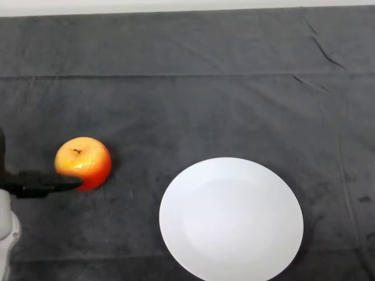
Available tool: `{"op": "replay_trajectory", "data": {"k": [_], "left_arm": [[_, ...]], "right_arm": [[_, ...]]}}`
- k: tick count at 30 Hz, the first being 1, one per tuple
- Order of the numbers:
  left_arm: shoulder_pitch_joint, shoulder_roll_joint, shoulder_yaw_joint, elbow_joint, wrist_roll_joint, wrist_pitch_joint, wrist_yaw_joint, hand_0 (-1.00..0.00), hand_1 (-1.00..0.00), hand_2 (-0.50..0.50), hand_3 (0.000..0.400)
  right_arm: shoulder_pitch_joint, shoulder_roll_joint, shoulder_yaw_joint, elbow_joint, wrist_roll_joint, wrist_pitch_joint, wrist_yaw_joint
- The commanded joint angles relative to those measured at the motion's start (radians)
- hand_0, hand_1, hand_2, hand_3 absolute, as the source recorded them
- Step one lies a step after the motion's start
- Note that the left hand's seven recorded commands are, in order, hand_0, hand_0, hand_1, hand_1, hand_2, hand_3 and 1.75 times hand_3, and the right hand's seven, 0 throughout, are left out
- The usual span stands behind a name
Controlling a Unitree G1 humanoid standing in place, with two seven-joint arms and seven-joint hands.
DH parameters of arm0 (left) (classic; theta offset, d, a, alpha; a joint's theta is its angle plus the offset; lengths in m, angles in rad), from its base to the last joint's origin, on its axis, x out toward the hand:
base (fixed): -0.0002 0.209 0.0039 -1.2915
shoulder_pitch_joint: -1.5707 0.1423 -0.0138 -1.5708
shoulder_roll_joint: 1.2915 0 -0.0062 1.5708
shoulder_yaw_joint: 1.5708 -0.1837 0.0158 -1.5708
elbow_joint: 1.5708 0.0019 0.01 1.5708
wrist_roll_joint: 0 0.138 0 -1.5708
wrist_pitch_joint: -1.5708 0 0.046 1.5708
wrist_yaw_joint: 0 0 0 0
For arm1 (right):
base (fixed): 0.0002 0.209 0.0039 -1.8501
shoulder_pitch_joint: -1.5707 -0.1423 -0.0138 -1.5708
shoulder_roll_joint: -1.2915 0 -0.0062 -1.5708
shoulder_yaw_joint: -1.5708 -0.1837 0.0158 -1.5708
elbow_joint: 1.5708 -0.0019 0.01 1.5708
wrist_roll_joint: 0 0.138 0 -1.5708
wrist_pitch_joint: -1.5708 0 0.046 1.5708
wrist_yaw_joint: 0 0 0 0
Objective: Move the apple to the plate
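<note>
From the head view, the apple [83,163] sits upright on the dark cloth [193,111], stem up, well left of the empty white plate [231,219]. The left hand [41,184] reaches toward it with one straight finger, overlapping its lower left side in view without touching it; nothing lies between.

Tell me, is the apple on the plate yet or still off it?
Off it. The apple sits stem-up on the dark cloth, left of the white plate, with bare cloth between them. The left hand reaches toward its near side.
</note>
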Motion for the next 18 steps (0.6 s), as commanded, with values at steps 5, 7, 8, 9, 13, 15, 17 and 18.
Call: {"op": "replay_trajectory", "data": {"k": [5, 7, 8, 9, 13, 15, 17, 18], "left_arm": [[-0.068, -0.018, -0.037, 0.103, 0.024, -0.039, -0.013, 0.0, 0.0, 0.0, 0.0], [-0.085, -0.027, -0.05, 0.131, 0.025, -0.051, -0.013, 0.0, 0.0, 0.0, 0.0], [-0.094, -0.031, -0.056, 0.146, 0.026, -0.056, -0.013, 0.0, 0.0, 0.0, 0.0], [-0.103, -0.035, -0.063, 0.159, 0.026, -0.061, -0.013, 0.0, 0.0, 0.0, 0.0], [-0.142, -0.057, -0.096, 0.211, 0.03, -0.071, -0.014, 0.0, 0.0, 0.0, 0.0], [-0.158, -0.066, -0.112, 0.235, 0.031, -0.077, -0.015, 0.0, 0.0, 0.0, 0.0], [-0.173, -0.074, -0.127, 0.261, 0.031, -0.086, -0.017, 0.0, 0.0, 0.0, 0.0], [-0.179, -0.077, -0.135, 0.274, 0.03, -0.091, -0.018, 0.0, 0.0, 0.0, 0.0]], "right_arm": [[0.008, -0.007, -0.0176, -0.011, 0.0148, -0.006, -0.003], [0.008, -0.007, -0.0175, -0.012, 0.0148, -0.006, -0.0032], [0.008, -0.007, -0.0175, -0.012, 0.0149, -0.006, -0.0032], [0.008, -0.007, -0.0175, -0.012, 0.0149, -0.006, -0.0033], [0.008, -0.007, -0.0173, -0.013, 0.015, -0.006, -0.0035], [0.008, -0.007, -0.0173, -0.013, 0.015, -0.006, -0.0036], [0.008, -0.007, -0.0172, -0.013, 0.0151, -0.006, -0.0037], [0.008, -0.007, -0.0172, -0.013, 0.0151, -0.006, -0.0038]]}}
